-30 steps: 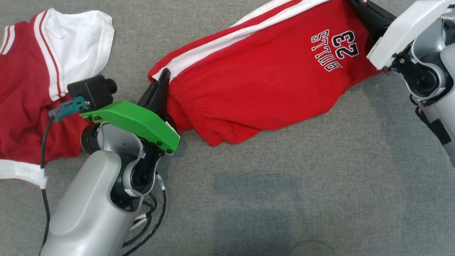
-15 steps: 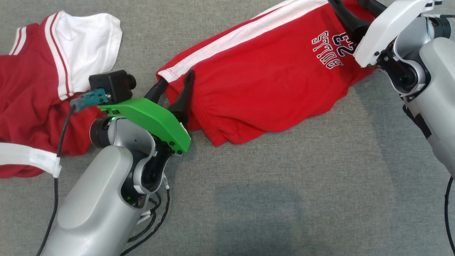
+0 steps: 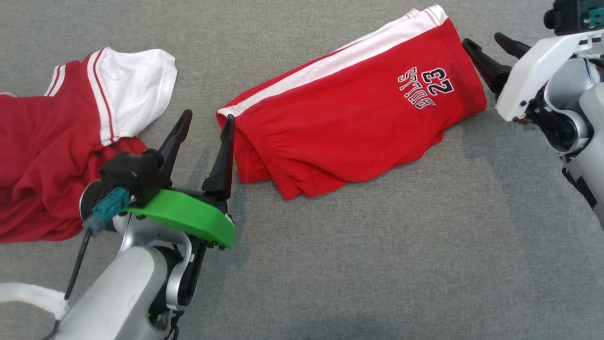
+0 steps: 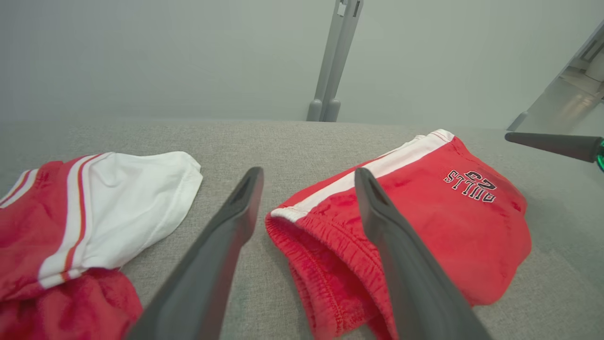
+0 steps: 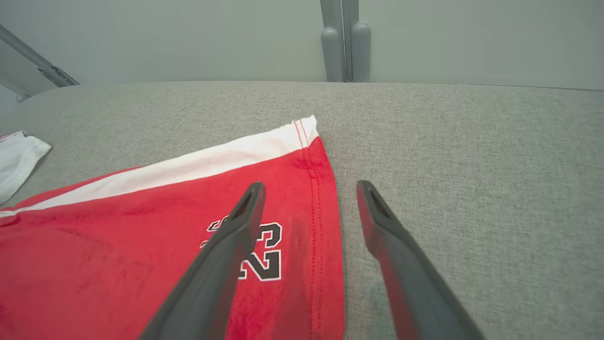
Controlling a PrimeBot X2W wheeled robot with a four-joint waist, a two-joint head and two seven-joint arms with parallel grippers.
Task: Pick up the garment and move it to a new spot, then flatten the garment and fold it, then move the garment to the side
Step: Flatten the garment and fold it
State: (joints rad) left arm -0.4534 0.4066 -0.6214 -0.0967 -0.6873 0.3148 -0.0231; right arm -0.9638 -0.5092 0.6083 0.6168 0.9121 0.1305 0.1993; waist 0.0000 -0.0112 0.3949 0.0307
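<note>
Head view: folded red shorts [image 3: 349, 127]

A grey fabric-covered surface [image 3: 377, 264] carries two pieces of clothing. A pair of red shorts [image 3: 349, 127] lies folded flat near the middle, with a white stripe along its far edge and a black-and-white print near its right end. A red shirt [image 3: 52, 156] with a white sleeve lies crumpled at the left, apart from the shorts, with bare grey cloth between them.
</note>
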